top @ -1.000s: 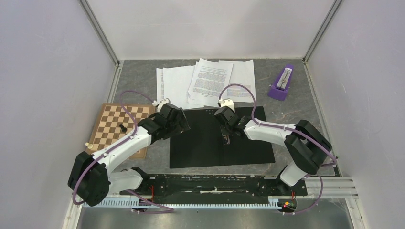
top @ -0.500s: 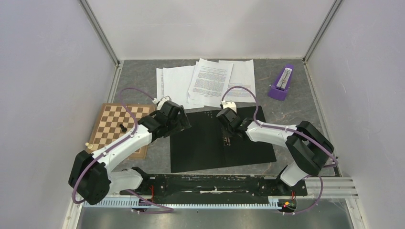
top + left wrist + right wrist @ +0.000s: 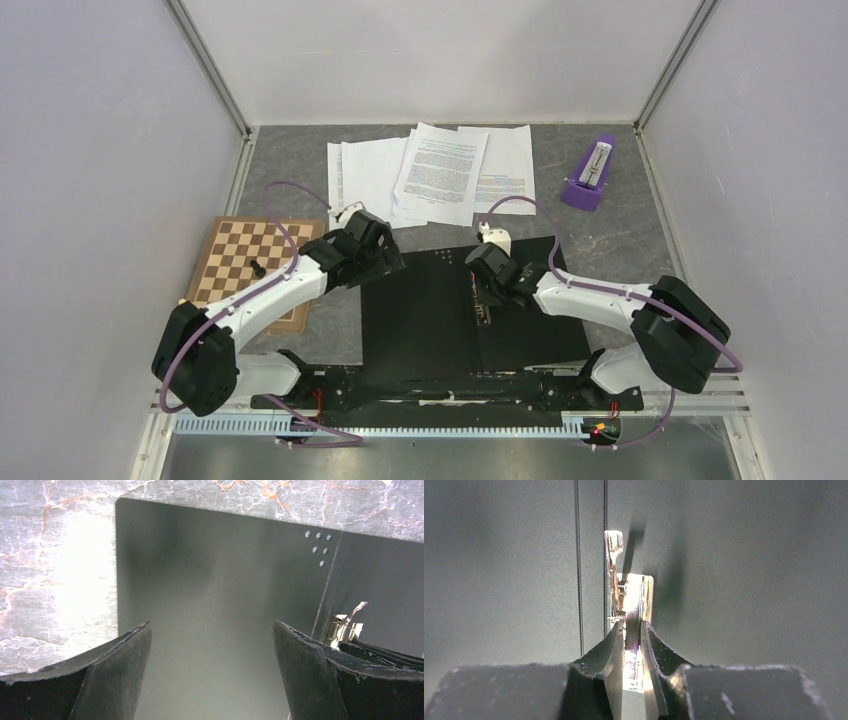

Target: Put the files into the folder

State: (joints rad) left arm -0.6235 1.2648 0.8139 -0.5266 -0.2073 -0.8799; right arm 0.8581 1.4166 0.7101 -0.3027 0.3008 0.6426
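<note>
Files (image 3: 440, 172) (about four) lie beyond one folder (image 3: 420, 310).

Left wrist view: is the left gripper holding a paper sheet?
No, the left gripper stands wide open over the bare black folder, gripping nothing.

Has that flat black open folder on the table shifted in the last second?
Yes. The flat black open folder has slid toward the arm bases, opening a gap from the white printed sheets, which have not moved.
</note>
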